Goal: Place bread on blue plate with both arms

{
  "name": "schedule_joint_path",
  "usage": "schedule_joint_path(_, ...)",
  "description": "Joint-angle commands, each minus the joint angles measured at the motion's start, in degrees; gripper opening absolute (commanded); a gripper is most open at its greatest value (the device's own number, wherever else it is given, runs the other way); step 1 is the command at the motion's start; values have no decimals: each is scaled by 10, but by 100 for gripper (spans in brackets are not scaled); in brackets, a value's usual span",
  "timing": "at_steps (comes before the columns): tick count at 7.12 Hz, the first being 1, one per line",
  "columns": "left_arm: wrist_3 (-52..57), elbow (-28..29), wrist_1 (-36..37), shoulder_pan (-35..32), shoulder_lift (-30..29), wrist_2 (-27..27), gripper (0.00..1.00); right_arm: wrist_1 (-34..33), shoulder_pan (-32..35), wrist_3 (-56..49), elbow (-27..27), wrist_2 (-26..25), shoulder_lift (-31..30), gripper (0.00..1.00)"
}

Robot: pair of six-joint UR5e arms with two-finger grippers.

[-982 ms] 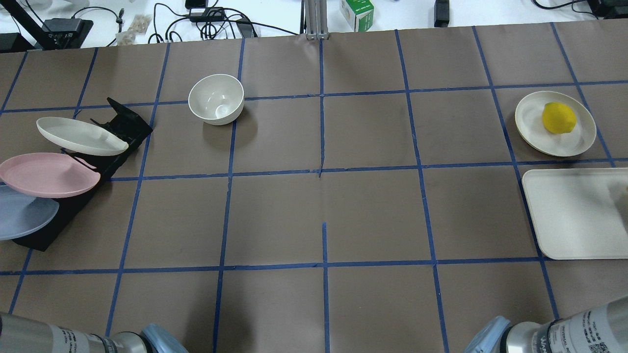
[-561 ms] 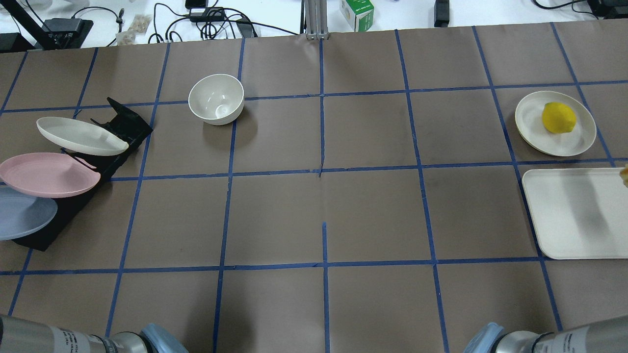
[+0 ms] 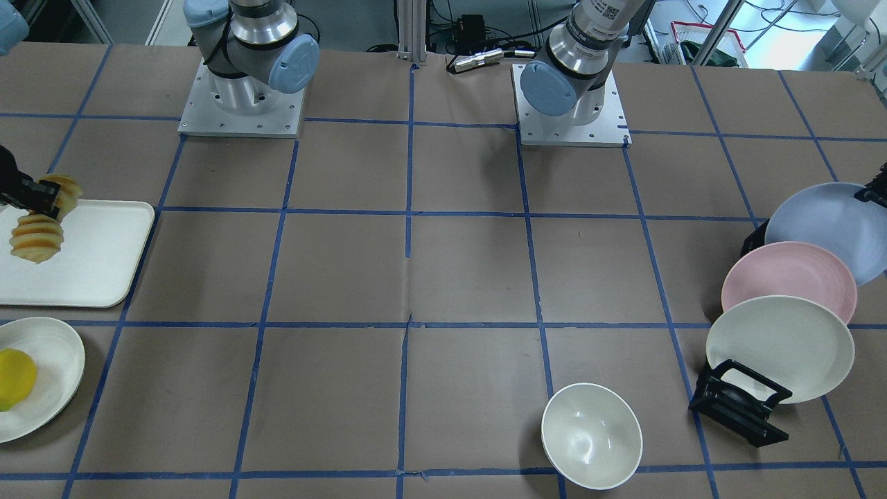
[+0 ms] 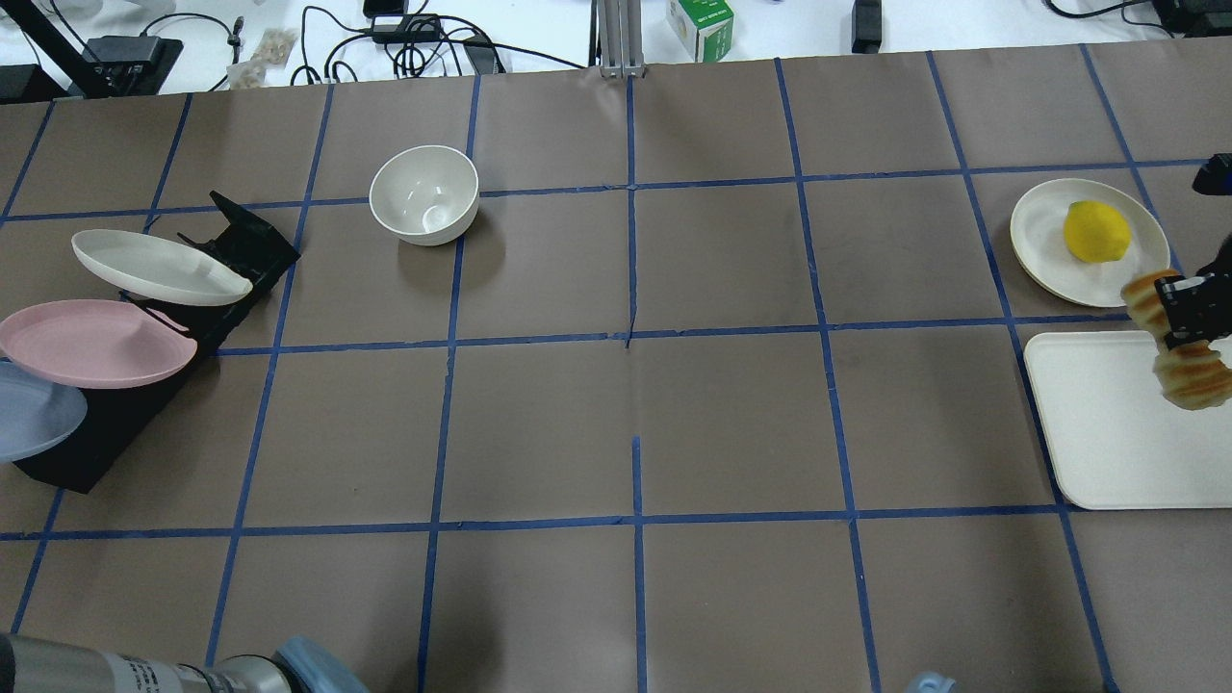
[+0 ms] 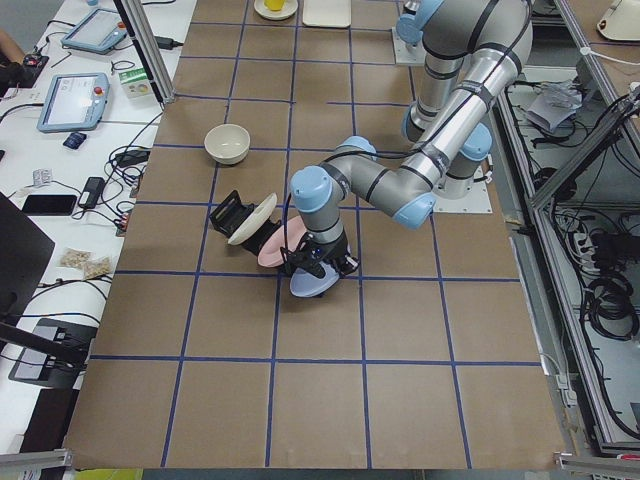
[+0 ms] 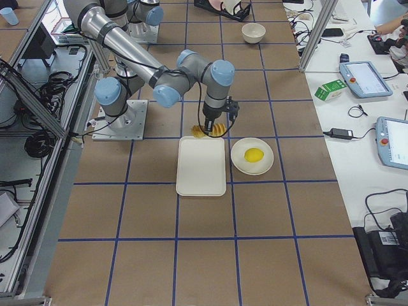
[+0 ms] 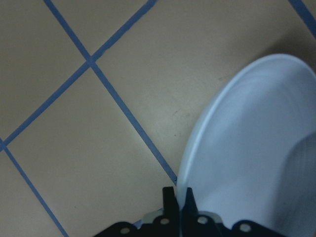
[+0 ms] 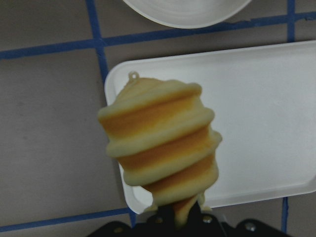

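Observation:
The bread, a ridged yellow-orange loaf, hangs in my right gripper, which is shut on it above the far left corner of the white tray. It also shows in the right wrist view, the front view and the right side view. The blue plate leans at the near end of the black rack. My left gripper is shut on its rim. The plate also shows in the front view and the left side view.
A pink plate and a cream plate lean in the same rack. A cream bowl stands at the back left. A yellow lemon lies on a cream plate just beyond the tray.
My right gripper has come into the overhead view from the right edge with the bread. The blue plate has slid left, towards the view's edge. The right arm's elbow has left the bottom edge.

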Motion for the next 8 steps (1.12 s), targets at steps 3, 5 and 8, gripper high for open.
schedule_joint_path(3, 1, 103, -160, 2, 68, 90, 0, 29, 95, 130, -7, 60, -23, 0)
schedule_joint_path(5, 7, 115, -236, -20, 104, -11, 0, 29, 101, 132, -7, 62, -29, 0)
schedule_joint_path(8, 45, 91, -247, -197, 96, -191, 0, 29, 131, 182, -8, 75, -37, 0)
